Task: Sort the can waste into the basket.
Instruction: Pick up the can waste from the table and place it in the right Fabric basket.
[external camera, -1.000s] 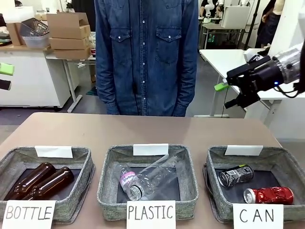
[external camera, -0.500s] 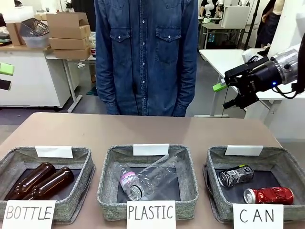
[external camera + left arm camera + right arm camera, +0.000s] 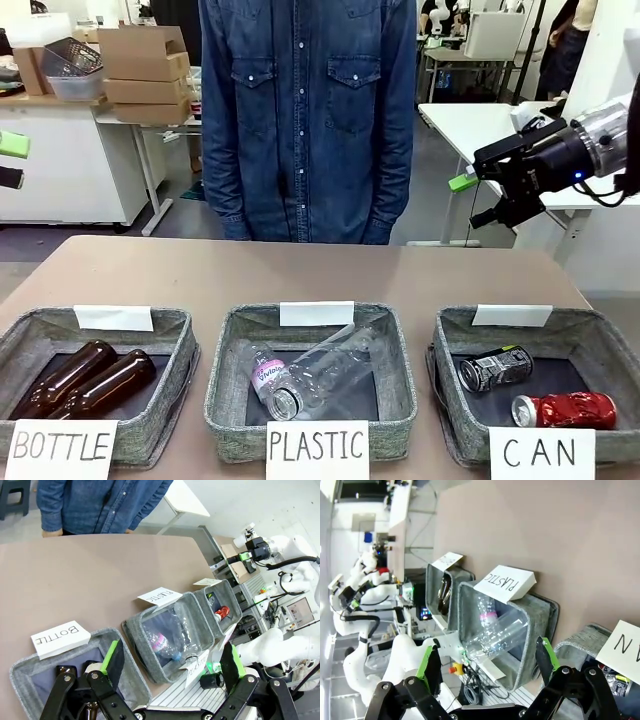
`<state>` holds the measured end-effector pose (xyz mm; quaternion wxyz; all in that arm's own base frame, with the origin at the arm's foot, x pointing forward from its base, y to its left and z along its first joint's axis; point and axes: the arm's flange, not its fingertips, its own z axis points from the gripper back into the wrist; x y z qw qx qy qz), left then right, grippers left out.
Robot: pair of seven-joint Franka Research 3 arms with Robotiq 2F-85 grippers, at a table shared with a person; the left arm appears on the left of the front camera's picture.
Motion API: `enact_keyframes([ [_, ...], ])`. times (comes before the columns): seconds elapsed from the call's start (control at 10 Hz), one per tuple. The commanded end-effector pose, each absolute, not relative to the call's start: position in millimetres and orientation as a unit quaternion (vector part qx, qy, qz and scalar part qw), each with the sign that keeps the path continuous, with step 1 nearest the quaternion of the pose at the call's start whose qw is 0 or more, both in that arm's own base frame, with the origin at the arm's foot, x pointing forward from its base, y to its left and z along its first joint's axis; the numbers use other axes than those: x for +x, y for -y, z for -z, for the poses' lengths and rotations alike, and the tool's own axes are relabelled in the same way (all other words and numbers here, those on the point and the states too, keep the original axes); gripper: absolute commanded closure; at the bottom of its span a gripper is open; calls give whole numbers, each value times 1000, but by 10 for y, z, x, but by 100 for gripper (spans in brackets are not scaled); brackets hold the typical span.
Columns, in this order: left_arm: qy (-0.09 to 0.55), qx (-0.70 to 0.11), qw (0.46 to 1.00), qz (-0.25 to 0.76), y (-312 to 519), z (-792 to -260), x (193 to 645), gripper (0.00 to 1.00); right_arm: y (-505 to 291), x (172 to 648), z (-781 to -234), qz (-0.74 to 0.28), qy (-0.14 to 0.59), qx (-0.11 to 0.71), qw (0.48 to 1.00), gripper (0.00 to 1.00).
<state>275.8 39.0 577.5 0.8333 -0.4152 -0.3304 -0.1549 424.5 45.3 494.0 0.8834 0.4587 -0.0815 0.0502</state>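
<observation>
Right gripper [image 3: 478,198]: upper right of the front view, raised above the table, fingers apart, holding nothing.
Left gripper [image 3: 170,662]: bottom of the left wrist view, fingers spread wide, empty.
Black-and-silver can [image 3: 495,368]: lying in the CAN basket [image 3: 455,345], lower right.
Red can [image 3: 563,409]: lying in the same basket, nearer the sign.
Person [image 3: 305,115]: standing at the far side, top centre.

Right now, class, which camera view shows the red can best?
The front view: the red can lies on its side, whole, in the CAN basket. The left wrist view shows it small and far off; the right wrist view gives no clear sight of it.
</observation>
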Motion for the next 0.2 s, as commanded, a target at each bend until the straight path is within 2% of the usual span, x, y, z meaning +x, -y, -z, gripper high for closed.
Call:
enact_keyframes([
  [0.0,336,-424,826,161,-386,-5778,2769,0,-438,4251,-4958,-60,82,456,884,0],
  [0.1,336,-424,826,161,-386,-5778,2769,0,-438,4251,-4958,-60,82,456,884,0],
])
